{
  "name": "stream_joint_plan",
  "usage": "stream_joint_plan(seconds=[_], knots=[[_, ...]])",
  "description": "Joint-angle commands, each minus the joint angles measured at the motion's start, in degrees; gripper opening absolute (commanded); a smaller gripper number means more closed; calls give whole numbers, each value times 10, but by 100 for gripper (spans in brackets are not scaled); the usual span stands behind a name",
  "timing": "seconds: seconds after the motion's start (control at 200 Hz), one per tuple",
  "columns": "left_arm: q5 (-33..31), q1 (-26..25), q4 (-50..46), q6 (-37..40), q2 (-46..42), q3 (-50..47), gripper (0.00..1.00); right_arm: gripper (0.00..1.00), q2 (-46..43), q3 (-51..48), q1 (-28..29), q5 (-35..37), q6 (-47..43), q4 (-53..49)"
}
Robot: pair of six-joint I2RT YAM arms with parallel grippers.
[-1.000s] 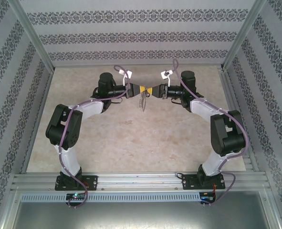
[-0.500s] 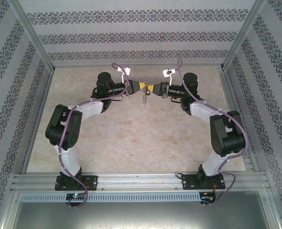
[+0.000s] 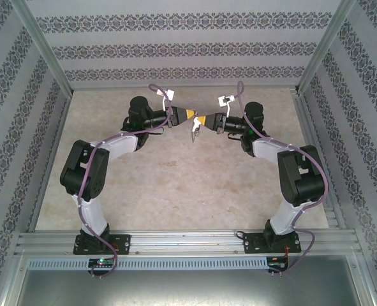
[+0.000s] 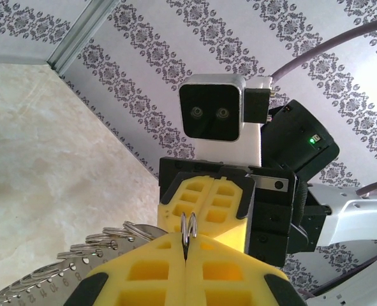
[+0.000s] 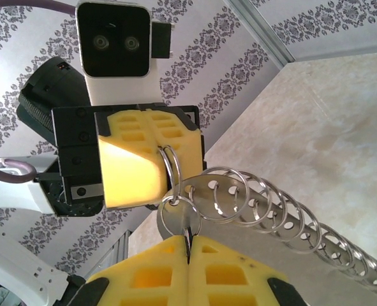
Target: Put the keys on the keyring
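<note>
Left gripper (image 3: 191,115) and right gripper (image 3: 200,119) both clenched on the keyring (image 5: 221,193), tips close together. Held above the table (image 3: 175,191), near its far edge.

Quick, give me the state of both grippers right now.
Left gripper: shut, pinching a small ring of the keyring.
Right gripper: shut, pinching the next ring of the same keyring.
</note>
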Motion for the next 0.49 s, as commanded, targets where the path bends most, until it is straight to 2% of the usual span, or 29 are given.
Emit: stream_joint_plan(seconds=[0.0, 0.49], knots=[[-3, -1, 57, -6, -39, -1, 0, 0, -16, -15, -6, -9, -29, -13], [-7, -5, 67, -11, -41, -2, 0, 0, -3, 18, 30, -18, -30, -26]])
